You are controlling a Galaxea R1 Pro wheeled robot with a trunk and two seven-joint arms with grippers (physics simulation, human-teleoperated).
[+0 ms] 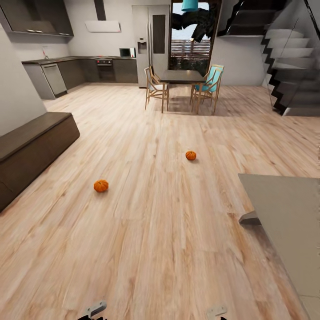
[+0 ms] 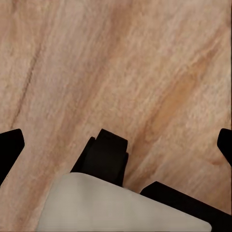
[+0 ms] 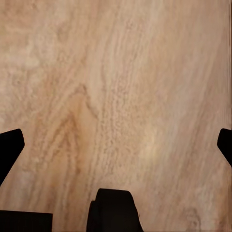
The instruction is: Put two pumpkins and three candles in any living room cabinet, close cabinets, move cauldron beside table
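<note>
Head view is showing both pumpkins lying on the bare wood floor (image 1: pixel 169 249), well apart from each other: the nearer pumpkin (image 1: pixel 101 186) is sitting toward the cabinet (image 1: pixel 31 149), the long dark unit running along the left wall, and the farther pumpkin (image 1: pixel 190 155) is resting out in the open, between the robot and the dining table (image 1: pixel 181 76). A corner of the pale coffee table (image 1: pixel 289 222) is reaching in at the right. No candle or cauldron is turning up here.

The left gripper (image 2: pixel 116 140) and right gripper (image 3: pixel 116 140) are both hanging over plain floorboards with their fingertips spread wide at the frame edges, holding nothing.

Judging by their look, the pumpkins are probably light, rigid and ribbed, likely to roll if nudged. Closing the fingers across the widest part, low around the belly rather than on the short stem, seems the safest hold, though at this range the stems are too small to make out.
</note>
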